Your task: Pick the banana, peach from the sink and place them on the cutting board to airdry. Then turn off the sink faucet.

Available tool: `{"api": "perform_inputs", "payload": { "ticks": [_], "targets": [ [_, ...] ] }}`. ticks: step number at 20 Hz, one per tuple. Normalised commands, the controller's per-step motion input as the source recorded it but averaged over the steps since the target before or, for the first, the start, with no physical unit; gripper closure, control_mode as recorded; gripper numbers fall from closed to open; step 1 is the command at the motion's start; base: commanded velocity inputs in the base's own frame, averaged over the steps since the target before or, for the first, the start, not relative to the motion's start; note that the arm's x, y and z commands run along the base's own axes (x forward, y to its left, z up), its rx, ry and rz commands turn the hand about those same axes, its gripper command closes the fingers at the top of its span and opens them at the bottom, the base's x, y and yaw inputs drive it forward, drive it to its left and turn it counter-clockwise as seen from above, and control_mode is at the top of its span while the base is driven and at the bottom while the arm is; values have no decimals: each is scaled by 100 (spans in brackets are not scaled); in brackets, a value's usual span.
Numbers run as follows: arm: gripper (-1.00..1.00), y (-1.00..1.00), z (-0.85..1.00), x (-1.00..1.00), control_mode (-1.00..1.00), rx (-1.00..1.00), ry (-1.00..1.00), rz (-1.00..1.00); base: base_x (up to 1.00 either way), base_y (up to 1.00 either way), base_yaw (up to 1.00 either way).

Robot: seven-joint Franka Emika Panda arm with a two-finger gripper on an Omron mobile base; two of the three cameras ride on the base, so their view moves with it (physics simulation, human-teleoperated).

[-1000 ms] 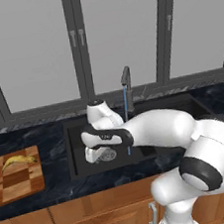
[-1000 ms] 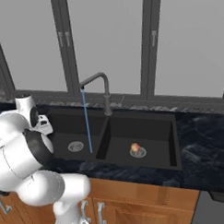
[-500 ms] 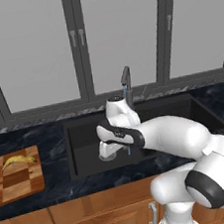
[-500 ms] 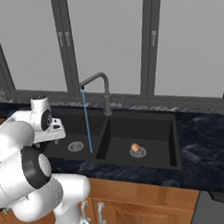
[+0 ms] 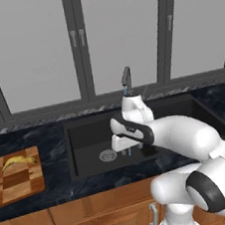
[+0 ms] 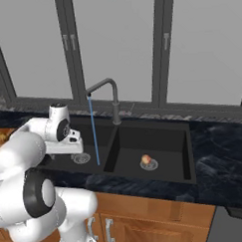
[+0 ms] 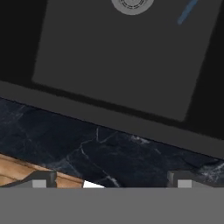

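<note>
The gripper (image 7: 109, 183), jaws wide and empty, had swung right over the sink (image 5: 87, 133), away from the banana (image 5: 18, 161) on the board (image 5: 18, 182).

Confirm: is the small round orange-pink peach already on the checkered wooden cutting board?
No. The small round orange-pink peach still sits by the drain in the matte black sink, right basin.
</note>
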Motion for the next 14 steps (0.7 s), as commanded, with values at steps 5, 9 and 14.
{"api": "perform_inputs", "payload": {
  "ticks": [5,9,14],
  "targets": [
    [-100,-47,0,0,-100,0,4,-19,0,0,0],
    [-100,-40,0,0,-100,-3,3,-13,0,0,0],
    [-100,-40,0,0,-100,-2,1,-7,0,0,0]
  ]
}}
